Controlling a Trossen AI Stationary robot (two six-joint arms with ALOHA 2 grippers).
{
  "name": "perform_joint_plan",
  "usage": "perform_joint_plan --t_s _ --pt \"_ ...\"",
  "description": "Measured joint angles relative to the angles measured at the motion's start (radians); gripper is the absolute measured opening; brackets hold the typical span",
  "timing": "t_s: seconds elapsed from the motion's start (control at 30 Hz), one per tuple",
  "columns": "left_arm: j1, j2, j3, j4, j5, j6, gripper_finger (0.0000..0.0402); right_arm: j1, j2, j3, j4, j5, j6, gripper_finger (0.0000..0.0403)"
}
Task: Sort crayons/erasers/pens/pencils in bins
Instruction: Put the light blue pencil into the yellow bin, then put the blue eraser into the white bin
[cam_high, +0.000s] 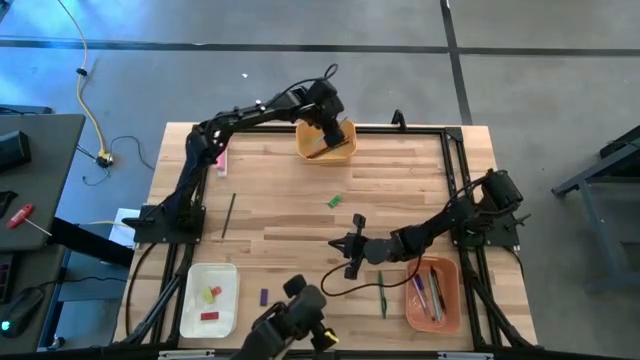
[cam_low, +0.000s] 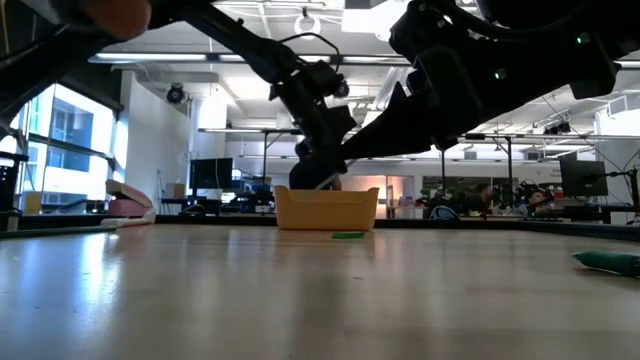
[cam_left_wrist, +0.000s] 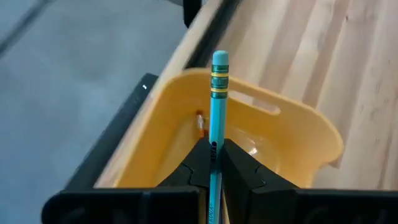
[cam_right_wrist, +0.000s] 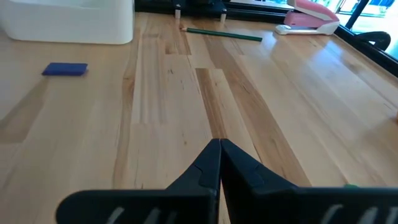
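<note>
My left gripper (cam_high: 331, 128) is at the table's far edge, above the yellow-orange bin (cam_high: 326, 141), and is shut on a teal pencil (cam_left_wrist: 218, 99) that has a teal eraser on its end. A brown pencil (cam_left_wrist: 199, 123) lies inside that bin. My right gripper (cam_high: 349, 250) is shut and empty, low over the table's near middle. A dark green pencil (cam_high: 229, 215) lies flat at the left. A green pen (cam_high: 381, 295) lies by the salmon-orange bin (cam_high: 435, 296). A green eraser (cam_high: 335, 201) and a purple piece (cam_high: 264, 297) lie on the wood. My left gripper pinches the teal pencil's shaft (cam_left_wrist: 214, 148) between its two fingers. The pencil runs along the fingers, and its eraser end (cam_left_wrist: 220, 60) sticks out past the fingertips. The fingers slant down toward the bin from above. The pencil is lifted clear over the bin's opening.
The white bin (cam_high: 210, 298) at the near left holds several small erasers. The salmon-orange bin holds several pens. A pink stapler (cam_high: 221, 160) lies at the far left edge. A black frame rail (cam_high: 455, 160) borders the table. Bare wood lies across the middle.
</note>
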Motion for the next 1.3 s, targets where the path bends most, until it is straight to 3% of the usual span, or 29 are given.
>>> perform_joint_plan --t_s 0.83,1.2,1.3 --pt "0.005 0.103 0.001 0.007 0.028 0.044 0.0021 0.0 0.0 0.0 -0.004 0.0 0.0 0.0" --pt "0.001 0.103 0.001 0.02 0.004 0.038 0.0082 0.0 0.0 0.0 -0.013 0.0 0.0 0.0" --pt "-0.002 0.103 0.001 0.019 -0.057 0.04 0.0092 0.0 0.0 0.0 -0.028 0.0 0.0 0.0"
